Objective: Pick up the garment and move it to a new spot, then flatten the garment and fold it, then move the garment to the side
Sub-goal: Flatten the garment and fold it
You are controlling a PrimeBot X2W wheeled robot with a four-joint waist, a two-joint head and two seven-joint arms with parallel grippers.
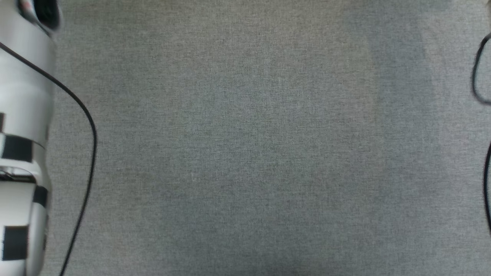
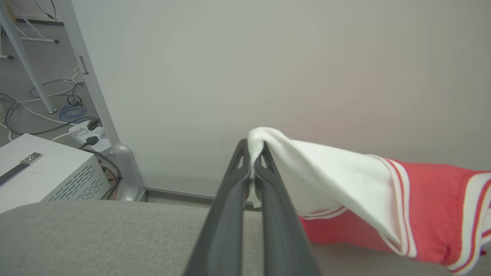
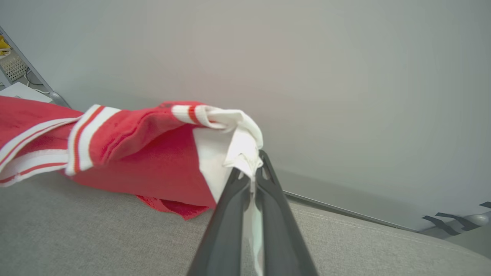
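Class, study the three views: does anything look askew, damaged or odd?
Nothing damaged. The jersey T-shirt hangs bunched and askew, white fabric pinched in the left gripper and the right gripper, a red edge touching the grey upholstered surface.

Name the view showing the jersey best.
Right wrist view: the jersey shows red body, striped trim, white sleeve pinched in the right gripper. Left wrist view catches a white sleeve in the left gripper.

Soft even light, faint shadows, blurred edges
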